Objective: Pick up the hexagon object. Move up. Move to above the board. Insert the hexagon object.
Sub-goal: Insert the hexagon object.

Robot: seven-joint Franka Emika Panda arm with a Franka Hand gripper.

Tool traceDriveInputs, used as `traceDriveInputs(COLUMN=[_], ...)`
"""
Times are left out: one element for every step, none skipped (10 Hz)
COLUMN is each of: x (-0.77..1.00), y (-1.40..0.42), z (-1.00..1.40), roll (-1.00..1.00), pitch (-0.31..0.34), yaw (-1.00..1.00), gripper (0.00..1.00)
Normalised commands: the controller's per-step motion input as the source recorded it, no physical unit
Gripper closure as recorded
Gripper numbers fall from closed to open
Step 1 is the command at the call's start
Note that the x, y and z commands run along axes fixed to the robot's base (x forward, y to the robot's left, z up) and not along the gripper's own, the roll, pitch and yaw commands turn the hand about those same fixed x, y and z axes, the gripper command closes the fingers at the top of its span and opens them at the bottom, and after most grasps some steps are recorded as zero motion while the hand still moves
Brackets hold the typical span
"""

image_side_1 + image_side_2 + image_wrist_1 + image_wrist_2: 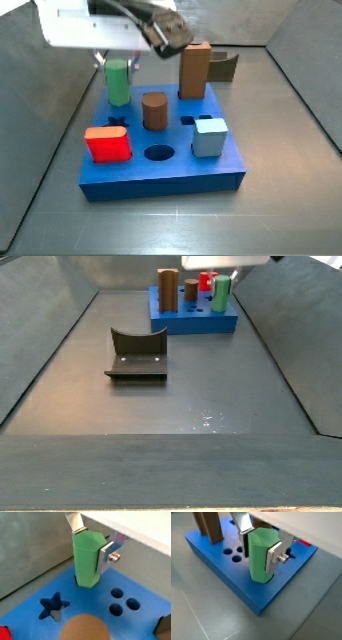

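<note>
Standing between the pincer [260, 543] fingers, hexagon object [260, 556] enters board [234, 582].

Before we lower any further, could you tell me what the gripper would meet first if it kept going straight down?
The gripper, shut on the hexagon object, points down at the board. The peg's base is already at the board's corner hole, so the board comes first, apparently.
</note>
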Motion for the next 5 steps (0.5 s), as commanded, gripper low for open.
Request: traceDriveInputs(x=[-0.03,0.00,0.00,0.00,0.00], y=[-0.08,-0.11,0.00,0.06,0.00], z=[-0.76,-0.71,-0.19,-0.08,0.00], roll=[0.06,0.04,-0.09,-0.13,0.00], pitch=[0.000,0.000,-0.024,-0.060,0.000], yaw=[0.03,0.00,0.00,0.00,0.00], gripper=[1.00,1.00,1.00,1.00,1.00])
